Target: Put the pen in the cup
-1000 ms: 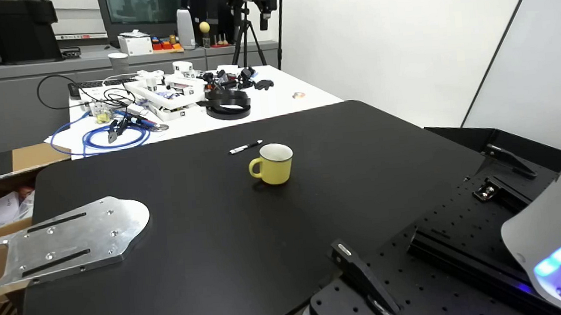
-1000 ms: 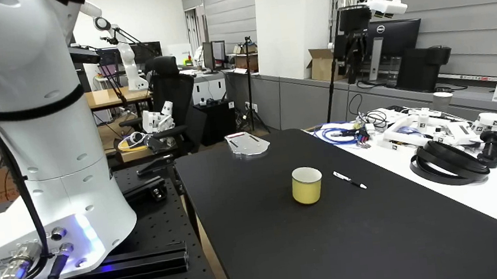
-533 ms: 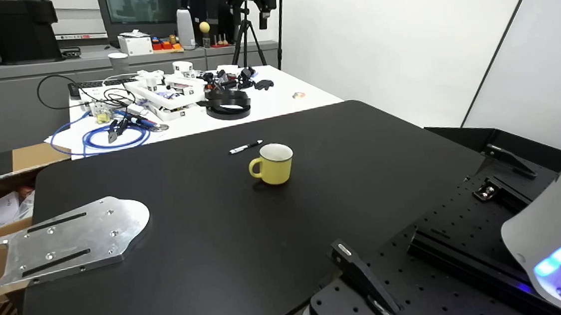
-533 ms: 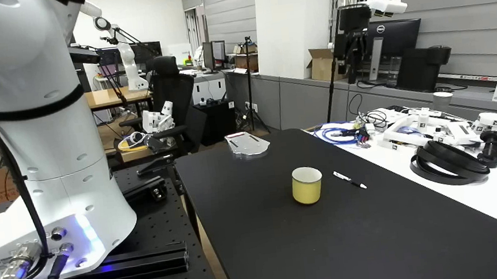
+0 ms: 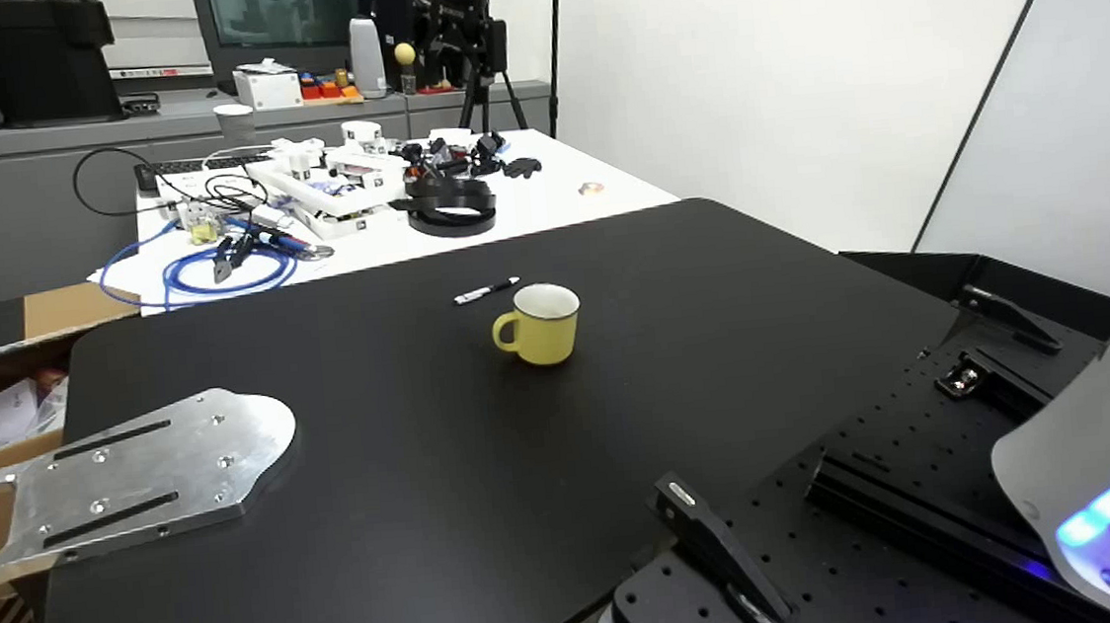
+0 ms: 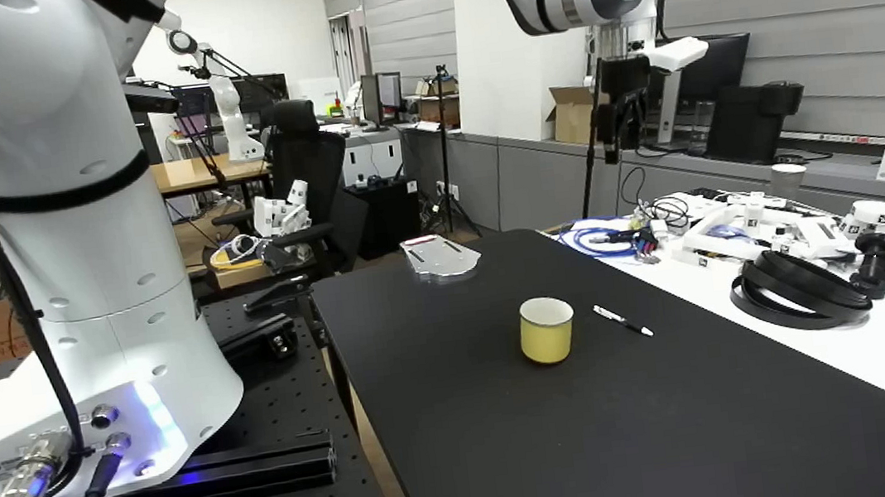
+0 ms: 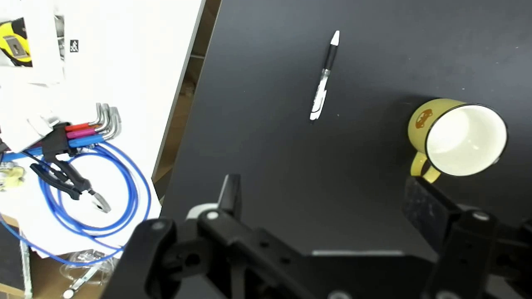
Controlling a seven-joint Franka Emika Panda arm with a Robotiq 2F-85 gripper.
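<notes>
Up close in the wrist view, we see the robot hand (image 7: 328,203) with its two fingers spread wide apart. Past it, the yellow cup (image 7: 455,137) stands up on the black table (image 7: 270,124), and the pen (image 7: 324,77) lies flat near the cup, apart from it. Farther off, we spot pliers (image 7: 81,181) on a white table (image 7: 145,95).

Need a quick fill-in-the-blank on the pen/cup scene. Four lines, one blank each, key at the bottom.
1. The cup is ____ on the outside and white on the inside.
2. The pen is white and ____.
3. In the wrist view's picture, the pen lies to the ____ of the cup.
4. The gripper is ____, not shut, and holds nothing.

Missing words: yellow; black; left; open.
</notes>
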